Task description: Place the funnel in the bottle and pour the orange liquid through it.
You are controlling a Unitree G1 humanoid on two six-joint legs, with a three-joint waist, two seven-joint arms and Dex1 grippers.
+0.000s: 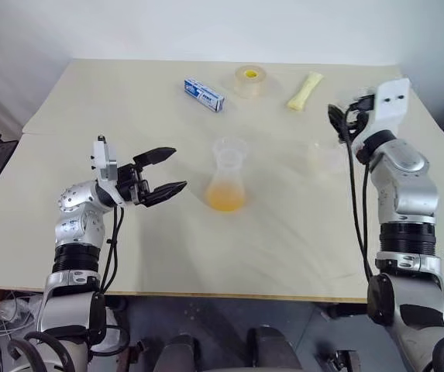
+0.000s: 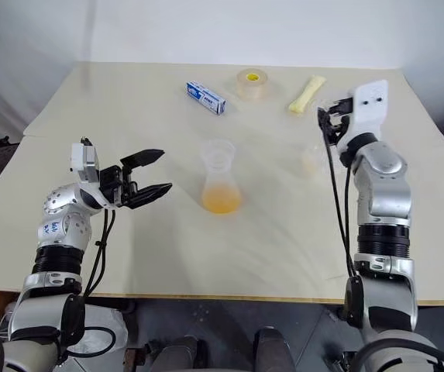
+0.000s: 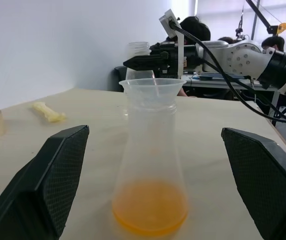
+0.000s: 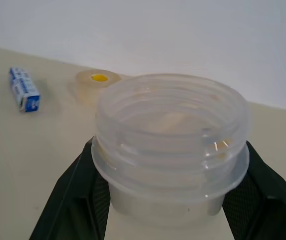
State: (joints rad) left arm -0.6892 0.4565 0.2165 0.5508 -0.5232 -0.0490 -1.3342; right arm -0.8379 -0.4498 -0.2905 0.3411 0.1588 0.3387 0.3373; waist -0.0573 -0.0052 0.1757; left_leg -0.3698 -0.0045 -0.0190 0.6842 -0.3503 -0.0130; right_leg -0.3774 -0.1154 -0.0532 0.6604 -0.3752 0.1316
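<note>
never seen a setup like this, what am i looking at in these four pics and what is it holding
This is a two-armed humanoid robot at a pale table. Two pictures come from its head camera, looking down; the other two come from cameras on its wrists. The left gripper is open beside the bottle, which has the funnel in its neck and the orange liquid at the bottom. The right gripper is shut on a second clear flask, apparently empty. Further back lie a blue box, a tape roll and a pale yellow packet.
</note>
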